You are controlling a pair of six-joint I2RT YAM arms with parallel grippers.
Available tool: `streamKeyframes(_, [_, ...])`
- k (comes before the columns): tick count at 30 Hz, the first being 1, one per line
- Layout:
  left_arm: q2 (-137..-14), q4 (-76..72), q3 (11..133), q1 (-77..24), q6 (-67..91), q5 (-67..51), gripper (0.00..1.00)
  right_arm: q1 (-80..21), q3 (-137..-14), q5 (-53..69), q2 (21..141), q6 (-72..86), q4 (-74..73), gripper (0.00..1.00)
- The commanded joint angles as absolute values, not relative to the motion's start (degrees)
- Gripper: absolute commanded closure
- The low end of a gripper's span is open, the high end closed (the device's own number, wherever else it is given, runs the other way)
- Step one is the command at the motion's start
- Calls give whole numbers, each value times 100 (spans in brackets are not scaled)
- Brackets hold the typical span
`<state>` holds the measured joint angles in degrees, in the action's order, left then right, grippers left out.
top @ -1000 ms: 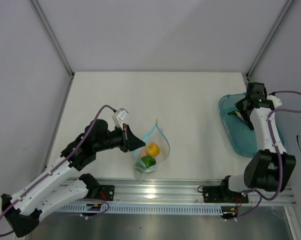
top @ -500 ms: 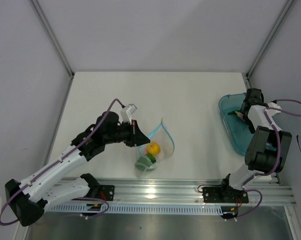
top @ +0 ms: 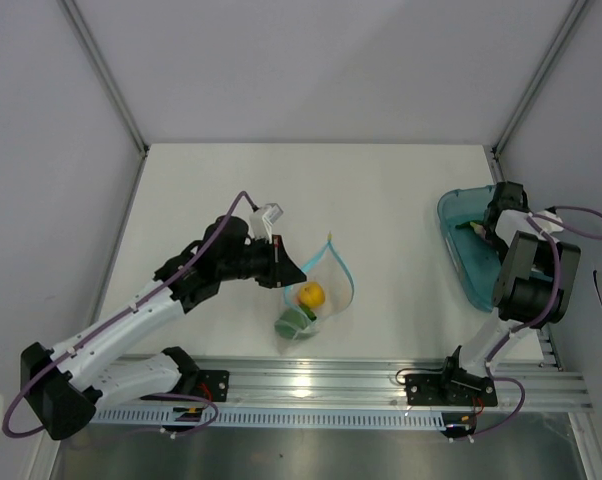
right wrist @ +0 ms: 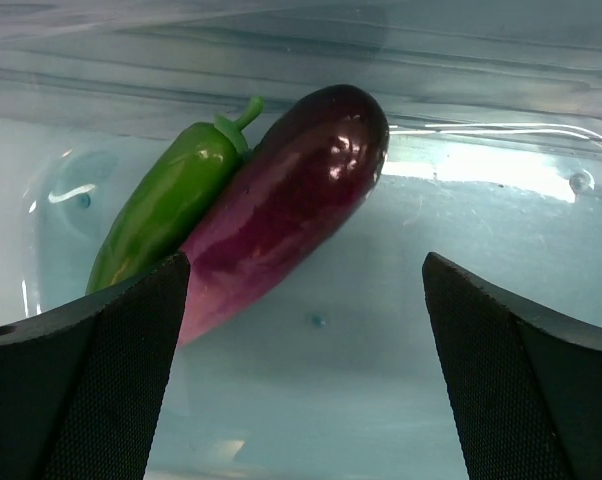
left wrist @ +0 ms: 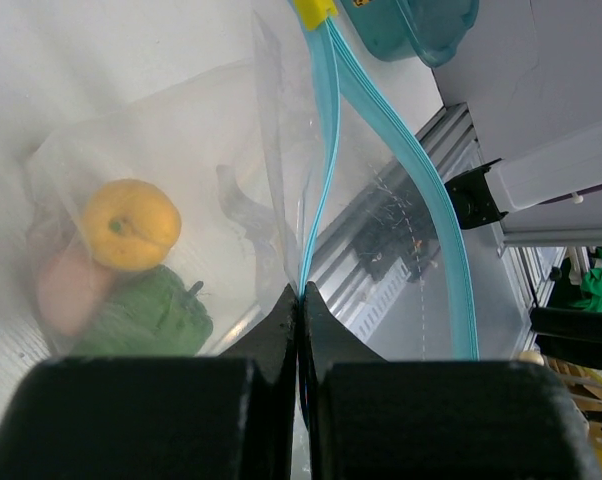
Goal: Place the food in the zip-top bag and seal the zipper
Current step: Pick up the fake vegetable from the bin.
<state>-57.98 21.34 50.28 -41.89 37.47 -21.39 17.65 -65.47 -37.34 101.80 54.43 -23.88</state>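
— The left fingers (left wrist: 277, 338)?
— Pinching the zip-top bag (left wrist: 181, 130) at its zipper (left wrist: 326, 150); yellow pepper (left wrist: 129, 224), green bell pepper (left wrist: 146, 315), egg (left wrist: 66, 290) inside, just ahead.
— The right fingers (right wrist: 101, 370)?
— Spread wide; eggplant (right wrist: 281, 220) ahead, between them, in the tray (right wrist: 381, 400).

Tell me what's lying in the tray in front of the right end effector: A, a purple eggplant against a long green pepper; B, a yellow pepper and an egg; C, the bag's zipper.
A: the right wrist view shows the open right end effector facing a purple eggplant that touches a long green pepper in the teal tray.
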Motion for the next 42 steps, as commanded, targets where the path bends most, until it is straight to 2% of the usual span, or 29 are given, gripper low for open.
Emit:
streamKeyframes(1, [-5880, 1855, 5282, -4236, 3647, -2241, 99, 1863, -6679, -4113, 10353, 5467, -2057, 1])
streamKeyframes(11, [-6038, 1775, 5300, -4236, 3656, -2347, 99, 1925, -6969, -4078, 10889, 5457, -2144, 1])
streamKeyframes(15, [-6038, 1767, 5265, -4236, 3648, -2347, 99, 1925, -6952, -4052, 10986, 5546, -2303, 4])
streamKeyframes(19, [-5942, 1784, 5239, -4236, 3656, -2347, 99, 1925, -6943, -4078, 10995, 5537, -2417, 19])
streamKeyframes(21, [-5898, 1784, 5221, -4236, 3656, -2329, 99, 1925, -6943, -4061, 11013, 5441, -2443, 24])
streamKeyframes(23, [-5854, 1784, 5150, -4236, 3656, -2329, 100, 1925, -6961, -4034, 11030, 5370, -2452, 37])
streamKeyframes(24, [-5845, 1784, 5124, -4236, 3656, -2338, 99, 1934, -6970, -4025, 11039, 5327, -2470, 48])
streamKeyframes(25, [-5836, 1793, 5124, -4245, 3648, -2338, 99, 1934, -6970, -4051, 11030, 5387, -2522, 70])
streamKeyframes(28, [-5783, 1784, 5080, -4236, 3665, -2347, 100, 1934, -6952, -4017, 10943, 5292, -2540, 88])
streamKeyframes(31, [-5687, 1767, 5036, -4236, 3709, -2364, 100, 1907, -6864, -3815, 10811, 5072, -2365, 99])
streamKeyframes(38, [-5397, 1828, 4931, -4236, 3735, -2303, 100, 1469, -6811, -3805, 10284, 4677, -2460, 100])
streamKeyframes(42, [-5256, 1863, 4852, -4236, 3744, -2241, 99, 1038, -6768, -3797, 9443, 4272, -2382, 100])
